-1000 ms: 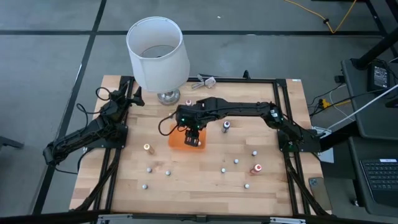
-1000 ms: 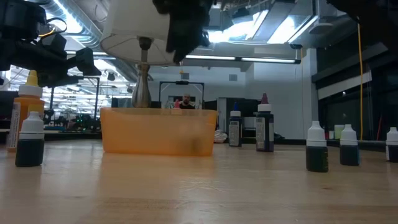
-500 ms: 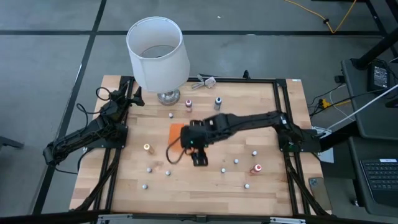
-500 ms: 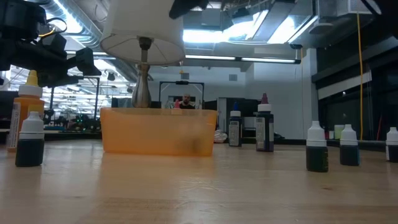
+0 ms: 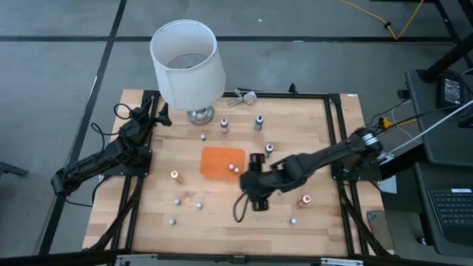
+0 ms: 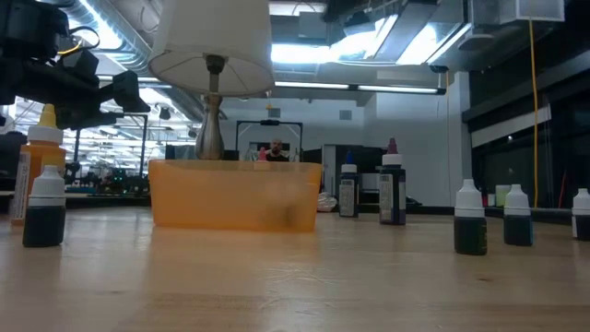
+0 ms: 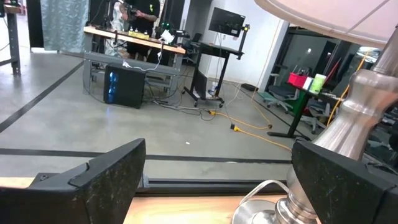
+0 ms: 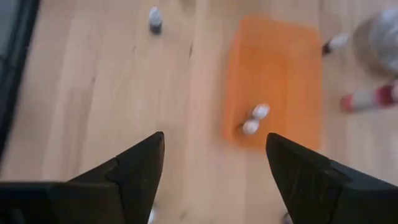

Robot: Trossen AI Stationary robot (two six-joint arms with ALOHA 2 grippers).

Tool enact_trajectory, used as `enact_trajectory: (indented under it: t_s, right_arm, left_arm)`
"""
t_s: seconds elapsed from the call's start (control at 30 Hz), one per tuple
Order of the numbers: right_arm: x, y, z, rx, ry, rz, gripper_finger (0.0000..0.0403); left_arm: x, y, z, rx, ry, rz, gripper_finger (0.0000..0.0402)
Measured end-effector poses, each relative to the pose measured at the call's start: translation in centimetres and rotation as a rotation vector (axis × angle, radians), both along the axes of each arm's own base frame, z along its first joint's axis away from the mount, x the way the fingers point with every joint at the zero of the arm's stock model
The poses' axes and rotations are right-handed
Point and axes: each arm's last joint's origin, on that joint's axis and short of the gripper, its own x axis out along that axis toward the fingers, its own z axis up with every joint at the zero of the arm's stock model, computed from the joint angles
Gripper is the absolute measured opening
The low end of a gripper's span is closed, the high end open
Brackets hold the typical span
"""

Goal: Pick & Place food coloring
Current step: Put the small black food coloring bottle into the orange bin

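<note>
Small food coloring bottles stand scattered over the wooden table, such as an orange one and a pink one; a red one lies near the right. Two white-capped bottles rest in the flat orange tray, by its near right corner. My right gripper hangs open above the table, to the near right of the tray, slanting down toward it; nothing is between its fingers. My left gripper waits open at the far left beside the lamp.
A big white-shaded lamp stands at the far left, its metal foot close to my left gripper. More bottles line the near part of the table and the right. A black frame borders the tabletop.
My right gripper has drawn away from above the tray, going toward the table's near edge and to the right, staying high. It has turned as it went. The bottles in the tray's near right corner, covered by the gripper before, now show.
</note>
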Motion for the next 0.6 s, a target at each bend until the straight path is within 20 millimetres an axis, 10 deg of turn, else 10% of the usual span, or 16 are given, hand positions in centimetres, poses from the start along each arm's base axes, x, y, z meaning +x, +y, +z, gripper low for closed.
enact_trajectory:
  t_s: [0.6]
  right_arm:
    - [-12.2,-0.9,-3.7,0.35,0.21,0.114,0.028]
  left_arm:
    - [0.0,0.0,0.0,0.002,-0.002,0.0,0.0391]
